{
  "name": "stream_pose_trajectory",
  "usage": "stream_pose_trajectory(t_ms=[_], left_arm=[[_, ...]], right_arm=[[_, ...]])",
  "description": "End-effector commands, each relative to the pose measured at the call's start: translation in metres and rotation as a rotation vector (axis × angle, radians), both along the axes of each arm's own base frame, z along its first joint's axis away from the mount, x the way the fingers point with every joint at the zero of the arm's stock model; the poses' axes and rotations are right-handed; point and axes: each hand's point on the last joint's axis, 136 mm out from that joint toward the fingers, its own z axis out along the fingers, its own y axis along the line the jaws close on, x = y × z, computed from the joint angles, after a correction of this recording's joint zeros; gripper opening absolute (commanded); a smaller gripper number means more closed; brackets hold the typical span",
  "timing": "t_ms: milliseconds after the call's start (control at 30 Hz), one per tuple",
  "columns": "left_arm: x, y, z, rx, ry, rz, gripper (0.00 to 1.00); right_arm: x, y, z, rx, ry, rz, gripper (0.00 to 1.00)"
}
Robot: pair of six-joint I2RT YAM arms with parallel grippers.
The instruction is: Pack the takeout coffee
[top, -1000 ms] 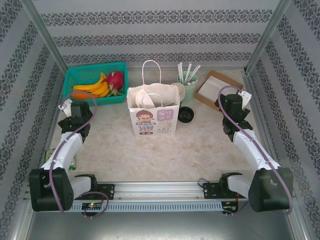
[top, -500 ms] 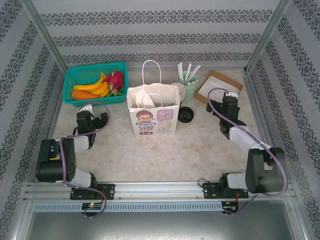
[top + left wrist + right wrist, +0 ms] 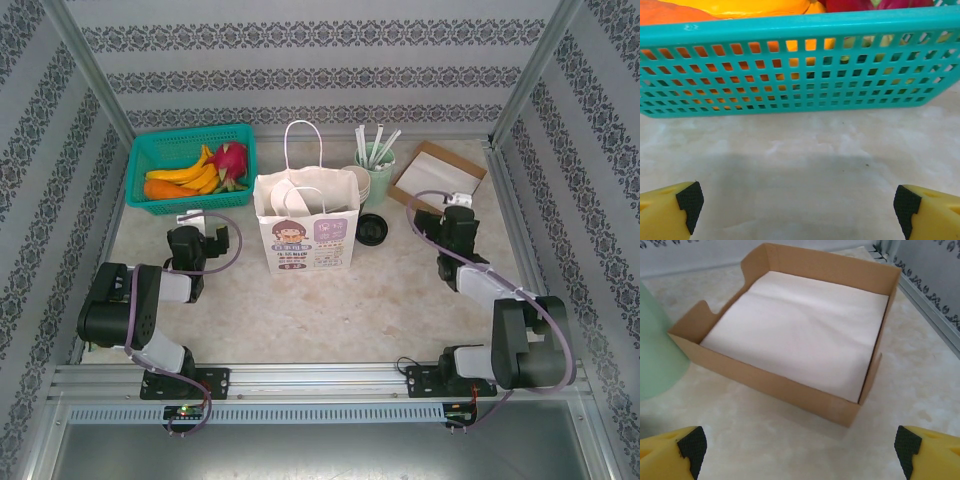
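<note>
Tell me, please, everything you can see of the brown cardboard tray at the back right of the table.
The cardboard tray is a shallow, open-topped square box of plain brown card, one wall cut lower. A stack of white napkins nearly fills it. It rests on the marbled table at the back right, turned at an angle, close beside the pale green tumbler; whether they touch is unclear.

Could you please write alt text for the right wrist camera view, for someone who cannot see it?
A shallow brown cardboard tray holding white napkins sits on a pale marbled table, ahead of the open right gripper. A pale green tumbler edges in at left.
</note>
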Motion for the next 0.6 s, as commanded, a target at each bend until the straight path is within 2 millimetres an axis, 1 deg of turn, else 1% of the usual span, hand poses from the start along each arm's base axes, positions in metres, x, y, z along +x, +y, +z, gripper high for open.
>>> stream_pose_trajectory(t_ms=[0,67,133,167,233,267,300,333,367,400,467,567], left_arm=[[0.007,0.003,0.018,0.009,-0.069,0.032,1.0],[0.007,0.003,0.017,0.009,-0.068,0.032,1.0],[0.007,0.003,0.017,0.008,-0.067,0.029,1.0],[0.007,0.003,0.018,0.008,-0.07,0.029,1.0],[0.007,0.003,0.017,0.008,-0.068,0.03,1.0],[0.007,0.003,0.017,0.008,-0.068,0.029,1.0],[0.007,0.002,0.017,0.008,-0.067,0.026,1.0],[0.007,0.002,0.017,0.008,-0.067,0.026,1.0],[0.007,0.002,0.017,0.008,-0.068,0.026,1.0],[0.007,0.002,0.017,0.008,-0.067,0.024,1.0],[0.007,0.002,0.017,0.007,-0.068,0.023,1.0],[0.007,0.002,0.017,0.008,-0.067,0.022,1.0]], right_arm=[[0.017,-0.002,0.019,-0.057,-0.118,0.029,0.98],[0.023,0.004,0.012,-0.056,-0.09,0.063,0.98],[0.023,0.011,0.005,-0.076,-0.113,0.091,0.98],[0.021,0.012,0.008,-0.082,-0.144,0.092,0.98],[0.014,0.011,0.008,-0.084,-0.183,0.084,0.98],[0.014,0.012,0.008,-0.08,-0.206,0.086,0.98],[0.009,0.015,-0.001,-0.086,-0.198,0.108,0.98],[0.011,0.017,-0.001,-0.087,-0.204,0.122,0.98],[0.014,0.016,-0.004,-0.085,-0.166,0.112,0.98],[0.019,0.012,0.0,-0.075,-0.159,0.092,0.98],[0.018,0.007,0.001,-0.08,-0.177,0.06,0.98],[0.018,0.006,0.001,-0.081,-0.173,0.056,0.98]])
